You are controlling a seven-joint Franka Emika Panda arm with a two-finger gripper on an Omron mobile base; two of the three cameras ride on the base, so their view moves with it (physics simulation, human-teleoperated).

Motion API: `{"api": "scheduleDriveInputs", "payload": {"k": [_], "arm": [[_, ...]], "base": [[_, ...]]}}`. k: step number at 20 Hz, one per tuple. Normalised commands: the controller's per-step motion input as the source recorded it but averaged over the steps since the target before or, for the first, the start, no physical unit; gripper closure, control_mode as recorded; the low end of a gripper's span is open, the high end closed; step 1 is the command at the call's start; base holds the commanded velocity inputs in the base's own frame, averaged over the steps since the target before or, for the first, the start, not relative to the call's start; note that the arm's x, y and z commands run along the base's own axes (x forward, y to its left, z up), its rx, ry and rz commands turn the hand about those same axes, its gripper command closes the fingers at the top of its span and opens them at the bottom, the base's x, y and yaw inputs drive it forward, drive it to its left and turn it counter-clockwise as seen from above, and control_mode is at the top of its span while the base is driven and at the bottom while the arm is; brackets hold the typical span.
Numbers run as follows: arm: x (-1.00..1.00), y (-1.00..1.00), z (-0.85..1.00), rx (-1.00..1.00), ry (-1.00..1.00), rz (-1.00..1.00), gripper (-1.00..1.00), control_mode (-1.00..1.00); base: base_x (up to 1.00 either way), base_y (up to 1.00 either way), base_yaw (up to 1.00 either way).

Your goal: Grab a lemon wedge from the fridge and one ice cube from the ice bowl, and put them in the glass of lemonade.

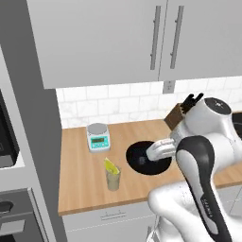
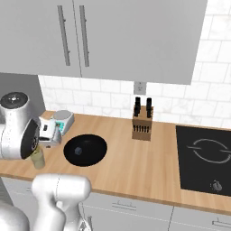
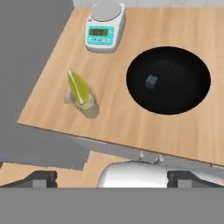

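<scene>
I am hovering my claw [image 3: 112, 179] above the wooden counter [image 3: 131, 118], its two tips [image 3: 41, 178] standing wide apart at the bottom of the hand view and pinching nothing. In the left base view the hand [image 1: 160, 150] is sitting over the right part of the ice bowl [image 1: 137, 152].

The lemon wedge [image 3: 78, 87] is already standing in the glass of lemonade [image 3: 85, 104], left of centre in the hand view, its upper end sticking up above the rim. So the ice is what remains, I judge. The ice bowl fills the upper right of that view, and one small grey ice cube [image 3: 151, 81] is lying in it, left of the bowl's middle.

What worries me: the cube is small, dim against the black and probably slick, so tips closing off-centre could squirt it across the bowl. Coming down too steeply near the wall, a tip could catch the rim and tip or shove the bowl. On the carry, the glass is standing near the counter's front edge; a clumsy release could knock it over or jolt the wedge out.

Counting: one glass, one wedge, one bowl, one cube that I can make out, one white scale [image 3: 105, 26] at the upper left, one knife block [image 2: 142, 122] in the middle of the right base view.
</scene>
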Motion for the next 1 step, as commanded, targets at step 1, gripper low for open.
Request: {"api": "scheduleDriveInputs", "payload": {"k": [1], "arm": [[-0.49, -0.46, 0.00, 0.08, -0.06, -0.23, -1.00, -1.00]], "base": [[0.00, 0.00, 0.00]]}}
